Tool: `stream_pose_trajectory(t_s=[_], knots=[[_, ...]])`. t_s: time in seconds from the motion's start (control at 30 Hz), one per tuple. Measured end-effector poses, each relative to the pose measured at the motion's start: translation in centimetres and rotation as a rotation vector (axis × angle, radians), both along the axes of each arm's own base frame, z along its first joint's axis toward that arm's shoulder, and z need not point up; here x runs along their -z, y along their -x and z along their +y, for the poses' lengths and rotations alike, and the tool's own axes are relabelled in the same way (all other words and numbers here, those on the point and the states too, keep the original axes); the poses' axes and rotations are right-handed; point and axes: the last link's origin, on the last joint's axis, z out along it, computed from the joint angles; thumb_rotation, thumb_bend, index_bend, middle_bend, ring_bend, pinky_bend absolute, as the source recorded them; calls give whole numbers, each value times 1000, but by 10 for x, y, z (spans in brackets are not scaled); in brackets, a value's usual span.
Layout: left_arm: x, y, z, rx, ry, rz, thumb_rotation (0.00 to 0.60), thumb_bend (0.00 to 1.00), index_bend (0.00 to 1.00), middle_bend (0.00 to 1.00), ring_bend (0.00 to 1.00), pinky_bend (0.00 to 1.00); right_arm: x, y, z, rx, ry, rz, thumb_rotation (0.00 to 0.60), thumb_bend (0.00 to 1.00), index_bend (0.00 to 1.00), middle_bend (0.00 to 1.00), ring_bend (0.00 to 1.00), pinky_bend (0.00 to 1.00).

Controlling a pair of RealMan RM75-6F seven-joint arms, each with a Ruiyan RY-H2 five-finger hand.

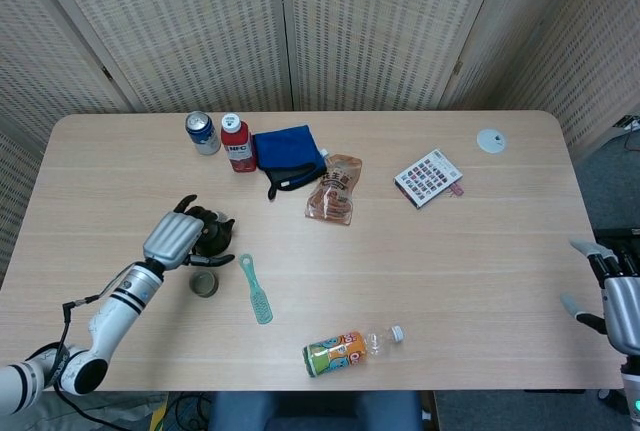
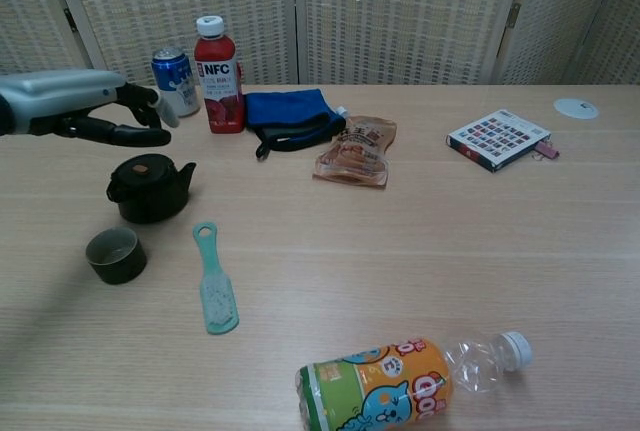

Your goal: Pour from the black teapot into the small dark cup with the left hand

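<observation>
Hovering above the teapot (image 2: 148, 189), the left hand (image 2: 88, 109) holds nothing, its fingers spread and reaching forward, clear of the lid. The teapot stands upright on the table (image 1: 480, 251), handle folded down, spout toward the middle of the table. The cup (image 2: 115, 255) sits just beside it on the near side, apart from it. A green brush (image 2: 214, 284) lies on the cup's right, handle pointing away from the robot, with bare wood between the two.

Beyond the teapot, toward the far edge, stand a can (image 1: 202, 132) and a red bottle (image 1: 236, 142), then a blue cloth (image 1: 288, 154) and a snack bag (image 1: 334, 191). An orange bottle (image 1: 348, 350) lies on its side near the front edge. A booklet (image 1: 429, 178) and a white disc (image 1: 490, 140) sit far right.

The right hand (image 1: 615, 296) hangs off the table's right edge, fingers apart, holding nothing. Open tabletop lies between the brush and that edge.
</observation>
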Motion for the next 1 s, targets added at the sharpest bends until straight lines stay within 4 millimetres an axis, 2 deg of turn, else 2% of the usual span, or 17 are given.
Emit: stream_pose_trajectory(t_s=[0.27, 0.33, 0.9, 1.0], knots=[[12, 4, 8, 10, -17, 57, 331, 59, 97, 200, 175, 32, -2, 2, 0, 6, 12, 3, 600, 150, 240, 289, 163, 176], [13, 6, 10, 7, -22, 70, 358, 59, 83, 191, 173, 32, -2, 3, 0, 6, 12, 3, 600, 150, 240, 286, 163, 176], [22, 25, 19, -45, -31, 106, 364, 60, 79, 189, 172, 32, -2, 2, 0, -2, 22, 3, 600, 150, 240, 271, 163, 176], [21, 28, 22, -53, -42, 109, 385, 60, 79, 189, 172, 32, -2, 2, 0, -3, 22, 2, 600, 150, 240, 270, 163, 176]])
